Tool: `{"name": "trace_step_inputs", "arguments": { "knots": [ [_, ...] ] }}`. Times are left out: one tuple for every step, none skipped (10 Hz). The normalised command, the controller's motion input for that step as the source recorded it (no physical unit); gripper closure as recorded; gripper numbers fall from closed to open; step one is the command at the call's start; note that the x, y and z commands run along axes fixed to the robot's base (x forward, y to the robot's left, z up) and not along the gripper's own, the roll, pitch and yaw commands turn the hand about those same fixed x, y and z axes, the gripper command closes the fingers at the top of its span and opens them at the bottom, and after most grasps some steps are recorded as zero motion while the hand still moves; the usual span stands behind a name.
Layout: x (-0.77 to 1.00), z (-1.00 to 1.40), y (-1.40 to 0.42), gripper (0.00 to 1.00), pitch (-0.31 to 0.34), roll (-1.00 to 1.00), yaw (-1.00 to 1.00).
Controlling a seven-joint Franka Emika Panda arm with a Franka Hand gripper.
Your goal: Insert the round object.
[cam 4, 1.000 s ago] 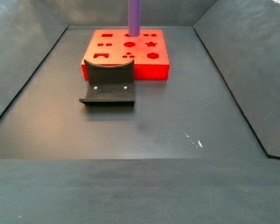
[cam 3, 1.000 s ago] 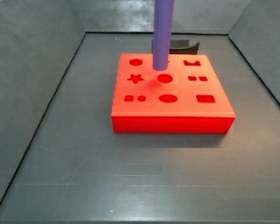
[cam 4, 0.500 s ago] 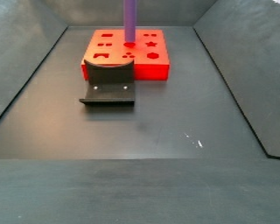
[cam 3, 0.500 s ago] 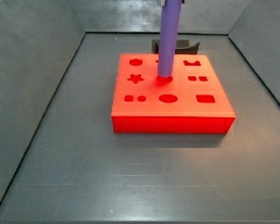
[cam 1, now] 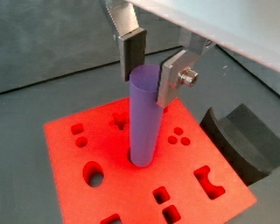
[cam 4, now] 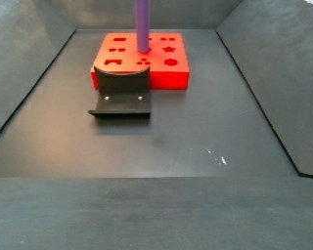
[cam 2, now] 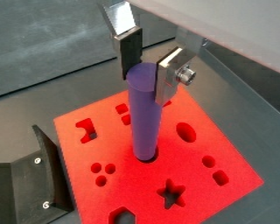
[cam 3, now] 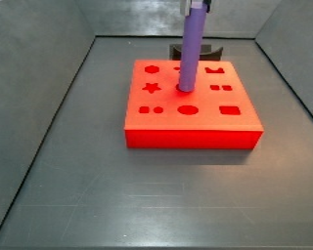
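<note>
The purple peg [cam 3: 191, 54] stands nearly upright on the flat red block [cam 3: 192, 127], its lower end at the round hole at the block's middle. It shows in both wrist views [cam 1: 143, 122] [cam 2: 146, 118] and in a side view [cam 4: 142, 27]. My gripper [cam 1: 149, 80] [cam 2: 147, 79] is shut on the peg's top end, with a silver finger and dark pad on either side. In the side views the gripper is almost wholly above the frame edge.
The red block [cam 4: 172, 76] has several shaped holes: star, circles, squares, ovals. The dark fixture [cam 4: 120, 98] stands against one side of the block and also shows in a side view [cam 3: 214, 51] and both wrist views [cam 1: 250, 144] [cam 2: 25, 175]. Grey walls ring the dark floor.
The peg has come down to the middle round hole, so its lower end is now at that hole.
</note>
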Motion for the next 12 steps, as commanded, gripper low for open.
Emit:
{"name": "trace_step_inputs", "arguments": {
  "knots": [
    [0.0,-0.23,0.0,1.0,0.0,0.07,0.03],
    [-0.18,-0.12,0.0,1.0,0.0,0.0,-0.02],
    [-0.32,-0.05,0.0,1.0,-0.019,0.0,-0.16],
    [-0.2,-0.03,0.0,1.0,-0.047,0.0,-0.13],
    [-0.08,-0.07,0.0,1.0,-0.049,0.0,-0.07],
    [-0.03,-0.1,0.0,1.0,-0.027,0.0,-0.05],
    [0.0,-0.2,0.0,1.0,-0.03,0.08,0.0],
    [0.0,-0.31,0.0,1.0,-0.001,0.25,0.0],
    [0.04,-0.46,0.0,1.0,0.0,0.28,0.0],
    [0.14,-0.54,0.0,1.0,0.009,0.08,-0.07],
    [0.07,-0.7,-0.03,1.0,-0.057,-0.01,-0.14],
    [0.0,-0.73,-0.09,1.0,-0.106,0.0,-0.14]
  ]
}}
